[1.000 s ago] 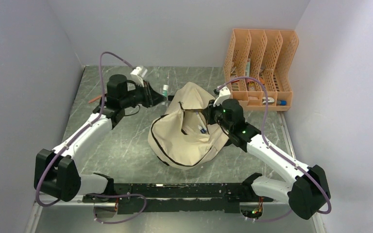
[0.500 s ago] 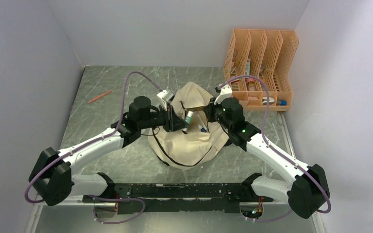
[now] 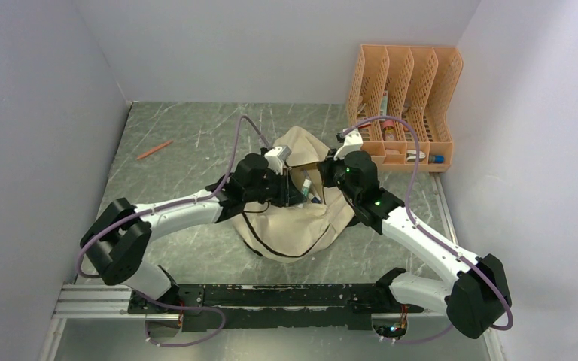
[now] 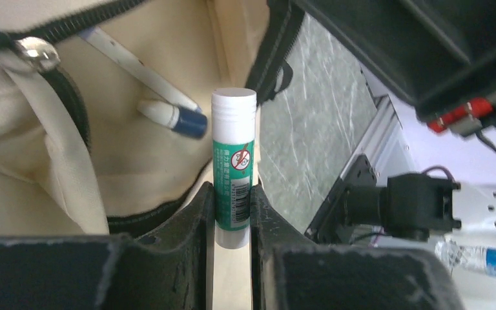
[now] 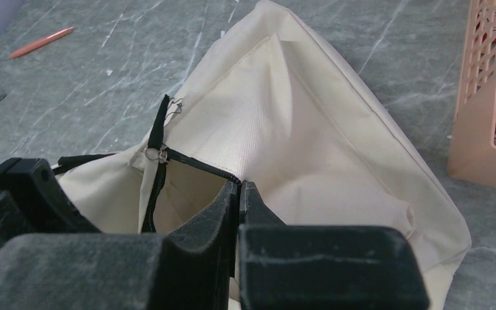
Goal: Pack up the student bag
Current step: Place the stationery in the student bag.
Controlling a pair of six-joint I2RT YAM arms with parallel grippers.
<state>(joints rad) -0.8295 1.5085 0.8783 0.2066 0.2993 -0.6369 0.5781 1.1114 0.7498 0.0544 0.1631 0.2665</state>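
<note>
At mid-table, the student bag [image 3: 293,226] lay slumped, its pocket mouth pinched open at the zipper edge by the clenched right fingers [image 5: 219,210]. Over that mouth the left fingers [image 4: 197,226] clamped a green glue stick [image 4: 234,174], not yet dropped in. A blue-capped pen [image 4: 168,111] already lay inside. Far right, the orange organizer [image 3: 448,83] held more supplies, and a pencil [image 3: 154,150] waited far left on the table [image 3: 188,128].
</note>
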